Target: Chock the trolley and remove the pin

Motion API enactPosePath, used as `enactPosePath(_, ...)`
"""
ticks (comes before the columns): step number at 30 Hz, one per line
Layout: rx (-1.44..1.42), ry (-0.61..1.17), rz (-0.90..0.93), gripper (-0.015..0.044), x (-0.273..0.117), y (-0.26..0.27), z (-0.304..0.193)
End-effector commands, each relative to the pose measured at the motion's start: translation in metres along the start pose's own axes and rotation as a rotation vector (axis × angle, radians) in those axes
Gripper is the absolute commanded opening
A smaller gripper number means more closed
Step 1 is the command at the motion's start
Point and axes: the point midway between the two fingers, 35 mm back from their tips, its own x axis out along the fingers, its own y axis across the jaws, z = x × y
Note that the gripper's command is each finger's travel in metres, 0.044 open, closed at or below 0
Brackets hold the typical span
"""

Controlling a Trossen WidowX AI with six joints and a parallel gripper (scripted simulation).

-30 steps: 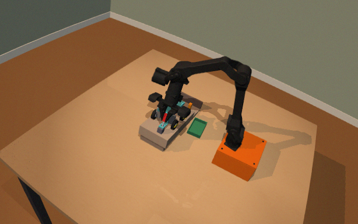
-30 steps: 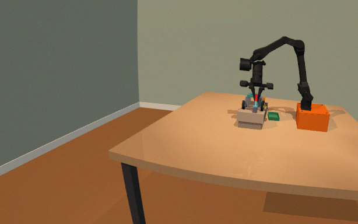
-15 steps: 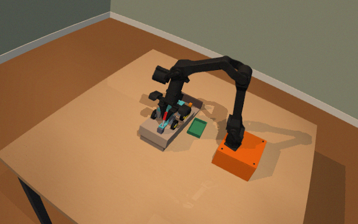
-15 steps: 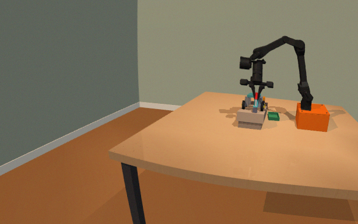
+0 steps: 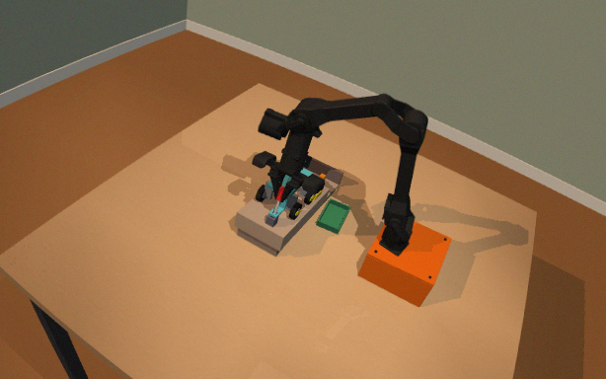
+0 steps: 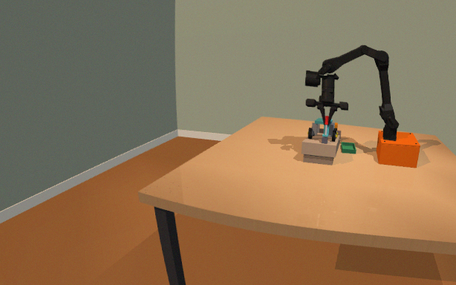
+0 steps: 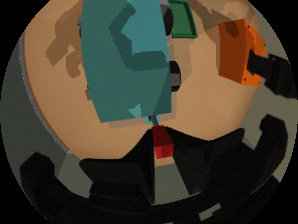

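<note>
My gripper is shut on the red head of the stop pin. The pin's pale shaft shows below the fingers; whether its lower tip is clear of its hole I cannot tell. The trolley, with a teal body and black wheels, stands on the ramp. The orange handle of the chock shows beyond the trolley, on the tray side; its base is mostly hidden, so wheel contact cannot be told. The green tray holds nothing visible.
The orange box under the arm's base stands beyond the tray. The ramp's side edge runs close to the tray. The trolley's teal body lies right beside my fingers in the wrist view.
</note>
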Motion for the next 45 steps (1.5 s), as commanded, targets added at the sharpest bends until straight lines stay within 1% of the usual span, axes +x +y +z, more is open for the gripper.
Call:
enactPosePath(1,-0.005,0.008,0.006,0.0000,-0.005,0.001,-0.002)
enactPosePath(32,-0.005,0.008,0.006,0.0000,-0.016,0.002,-0.008)
enactPosePath(45,-0.005,0.010,0.006,0.0000,-0.011,0.001,-0.029)
